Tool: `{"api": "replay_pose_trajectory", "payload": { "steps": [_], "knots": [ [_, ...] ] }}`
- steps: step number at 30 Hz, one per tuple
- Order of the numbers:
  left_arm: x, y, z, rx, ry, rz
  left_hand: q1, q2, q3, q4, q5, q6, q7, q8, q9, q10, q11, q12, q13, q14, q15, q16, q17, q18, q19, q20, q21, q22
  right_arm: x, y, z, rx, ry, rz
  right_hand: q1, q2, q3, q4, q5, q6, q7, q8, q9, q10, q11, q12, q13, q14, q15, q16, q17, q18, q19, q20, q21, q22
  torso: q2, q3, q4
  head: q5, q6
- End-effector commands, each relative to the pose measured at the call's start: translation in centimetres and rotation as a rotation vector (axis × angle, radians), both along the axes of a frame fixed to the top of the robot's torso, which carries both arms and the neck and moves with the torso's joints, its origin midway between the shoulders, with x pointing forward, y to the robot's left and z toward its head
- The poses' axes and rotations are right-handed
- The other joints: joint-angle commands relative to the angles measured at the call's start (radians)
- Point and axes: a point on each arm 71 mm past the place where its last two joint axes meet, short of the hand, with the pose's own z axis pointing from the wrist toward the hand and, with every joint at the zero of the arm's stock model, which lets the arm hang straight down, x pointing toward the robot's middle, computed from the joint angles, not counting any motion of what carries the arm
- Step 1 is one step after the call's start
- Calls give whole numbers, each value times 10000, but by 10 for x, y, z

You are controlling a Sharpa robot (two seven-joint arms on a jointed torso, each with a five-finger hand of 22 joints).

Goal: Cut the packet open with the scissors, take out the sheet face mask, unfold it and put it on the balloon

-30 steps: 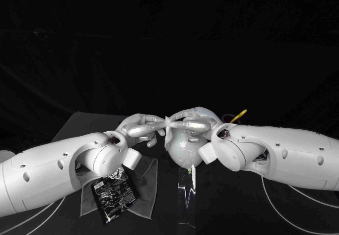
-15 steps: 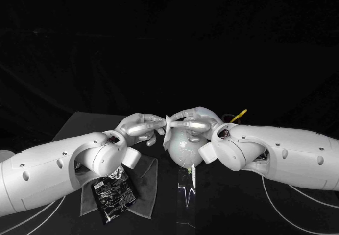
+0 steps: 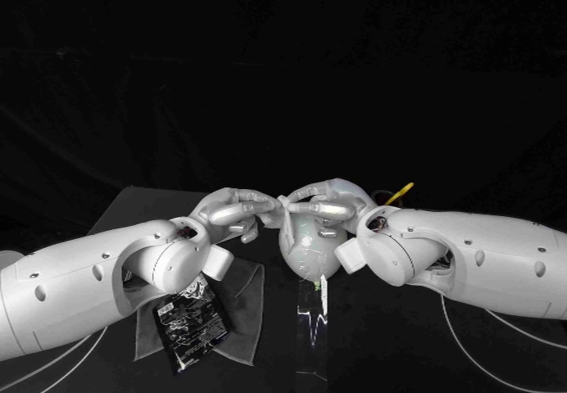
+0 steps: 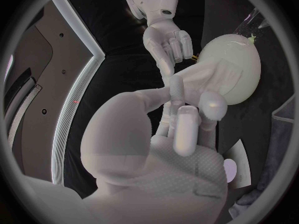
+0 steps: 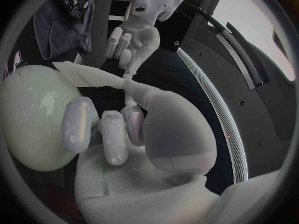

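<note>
mask: white sheet face mask [image 5: 93, 75] is out of the pkt, up in the air at centre of scene, stretched btwn the two hands just above & at the far side of the balloon; partly unfolded, one end lies against the balloon's top, rest is creased
balloon: pale balloon [image 3: 305, 246] upright at centre, knot pointing down & near, sitting on a clear stand [image 3: 312, 327] that runs toward the near edge
L hand: left hand [image 3: 237, 211] comes in from the left, closed on the mask's left edge w/ thumb & a finger; other fingers curled loosely, not touching balloon as far as I can tell
R hand: right hand [image 3: 321, 203] comes in from the right, over the balloon top, pinching the mask's right end at thumb tip; its other fingers curl down next to the balloon skin, contact can't be made out
hands vs each other: fingertips nearly meet, mask edge btwn them
pkt: black printed packet [image 3: 192, 323] lies flat, near left, under the left forearm, apart from balloon
cloth: grey cloth [image 3: 242, 315] under the pkt, spread flat, left of the stand
scissors: scissors [image 3: 398, 194], yellow handle tip showing, far right, behind right wrist; blades hidden
table: black table [image 3: 390, 344] under all
</note>
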Motion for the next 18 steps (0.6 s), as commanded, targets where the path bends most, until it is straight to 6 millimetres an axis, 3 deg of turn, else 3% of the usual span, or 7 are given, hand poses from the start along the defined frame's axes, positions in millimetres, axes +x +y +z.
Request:
{"api": "replay_pose_trajectory", "payload": {
  "steps": [1, 4, 5, 6, 7, 10, 18],
  "knots": [
    [-1, -3, 3, 54, -206, -158, -174, 24, 75, 19, 50, 89, 20, 45, 23, 58, 1, 33, 14, 337, -66, 6, -139, -134, 40, -36, 37, 10, -1, 1, 1, 36, -107, 97, -72, -5, 71, -10, 27, 64, 12, 35, 37, 55, -14, 12, 993, 982, -56, 27, 2372, 86, 12, -24, 17, 1729, 2, -5, 3, 1, 7],
    [-1, -5, 2, 86, -196, -269, -312, -17, 30, 45, 45, -44, 74, -20, -2, -122, 51, -101, -28, 317, -31, -23, -209, -131, -1, -23, 15, -36, -1, 2, 1, 45, -99, 129, -72, -5, 71, -10, 27, 64, 12, 35, 37, 55, -14, 12, 993, 982, -56, 27, 2372, 86, 12, -24, 17, 1729, 0, -4, 3, 8, 2],
    [-2, -6, 2, 106, -187, -308, -515, -190, -216, 109, 38, -67, 103, -12, 6, -173, 92, -139, -36, 290, 9, -60, -302, -124, -59, -2, -30, -114, -1, 3, 1, 49, -95, 142, -72, -5, 71, -10, 27, 64, 12, 35, 37, 55, -14, 12, 993, 982, -56, 27, 2372, 86, 12, -24, 17, 1729, -1, -4, 2, 7, 0],
    [-2, -7, 2, 120, -178, -324, -515, -190, -216, 109, 38, -67, 103, -12, 6, -173, 92, -139, -36, 290, 9, -60, -302, -124, -59, -2, -30, -114, -1, 3, 1, 50, -92, 150, -72, -5, 71, -10, 27, 64, 12, 35, 37, 55, -14, 12, 993, 982, -56, 27, 2372, 86, 12, -24, 17, 1729, -2, -1, 2, 8, -2],
    [-2, -7, 2, 150, -156, -335, -941, -550, -752, 277, 39, -140, 147, -37, 1, -240, 145, -189, -46, 276, 64, -71, -310, -111, -150, 38, -110, -236, -1, 3, 1, 53, -87, 164, -72, -5, 71, -10, 27, 64, 12, 35, 37, 55, -14, 12, 993, 982, -56, 27, 2372, 86, 12, -24, 17, 1729, -2, -3, 1, 10, 1],
    [-2, -8, 1, 252, -84, -303, -1309, -739, -1570, 486, 38, -267, 146, -131, -40, -276, 145, -266, -59, 246, 84, -97, -335, -78, -257, 95, -229, -379, -1, 4, 1, 59, -70, 201, -72, -5, 71, -10, 27, 64, 12, 35, 37, 55, -14, 12, 993, 982, -56, 27, 2372, 86, 12, -24, 17, 1729, -4, -1, -3, 21, -4],
    [-1, -9, -1, 500, 102, -73, -1542, -865, -2561, 749, 40, -313, 170, -276, -119, -265, 172, -363, -70, 220, 100, -135, -391, -58, -287, 129, -331, -482, -2, 6, 1, 65, -18, 289, -72, -5, 71, -10, 27, 64, 12, 35, 37, 55, -14, 12, 993, 982, -56, 27, 2372, 86, 12, -24, 17, 1729, -5, -2, -2, 26, -12]
  ]
}}
